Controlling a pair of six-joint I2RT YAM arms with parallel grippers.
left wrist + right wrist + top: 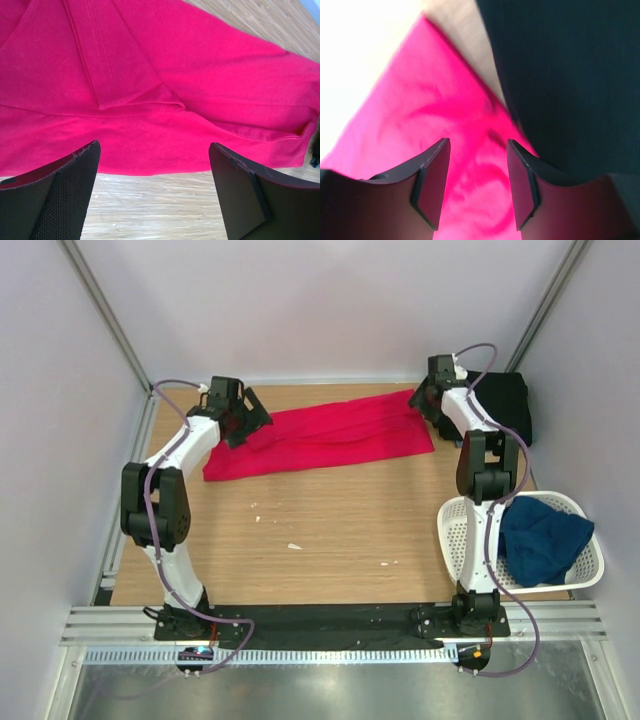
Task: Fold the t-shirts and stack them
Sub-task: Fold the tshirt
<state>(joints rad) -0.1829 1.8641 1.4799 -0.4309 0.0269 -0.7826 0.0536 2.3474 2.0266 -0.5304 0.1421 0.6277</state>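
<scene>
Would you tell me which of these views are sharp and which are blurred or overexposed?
Top external: evenly lit, sharp. Left wrist: crisp, seam stitching on the red t-shirt readable. Right wrist: blurred, top-left corner blown out white, the red cloth glowing pink beside the black t-shirt.

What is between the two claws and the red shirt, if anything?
Nothing visible. The left gripper and right gripper both hang open at opposite ends of the red t-shirt, with only air between.

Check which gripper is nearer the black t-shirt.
Right. The right gripper is at the red t-shirt's right end, just beside the black t-shirt; the left gripper is across the table at the red t-shirt's left end.
</scene>
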